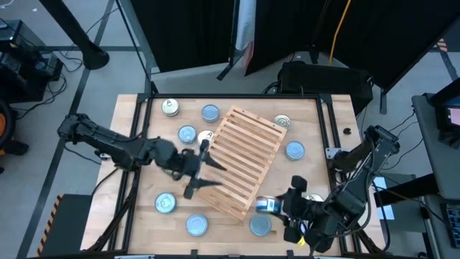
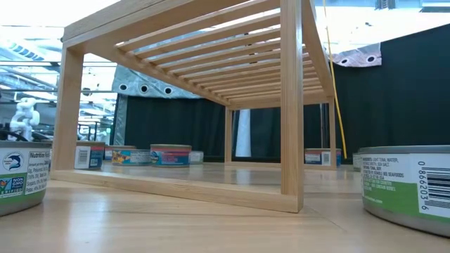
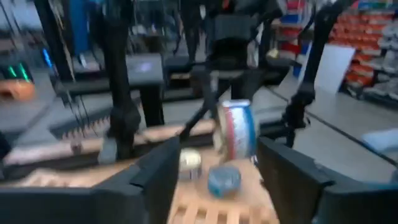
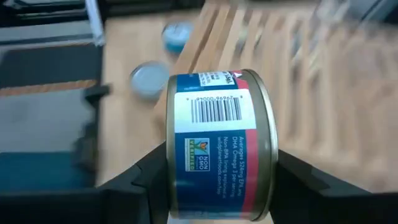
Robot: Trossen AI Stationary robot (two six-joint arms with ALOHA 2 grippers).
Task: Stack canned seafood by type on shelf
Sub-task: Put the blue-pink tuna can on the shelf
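Clamped on its side in the right tool, a blue-labelled tin hangs near the shelf corner and could roll off the slats if dropped, while the left tool, spread and empty, waits at the shelf's left edge.

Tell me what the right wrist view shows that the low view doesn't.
Only the right wrist view shows the right gripper holding a round blue-and-red labelled tin on its side, barcode visible, with two blue-topped tins lying on the tabletop beyond. Only the low view shows the light-wood slatted rack's underside and legs, plus the room behind. Both show the rack's slats and tins on the smooth wooden tabletop.
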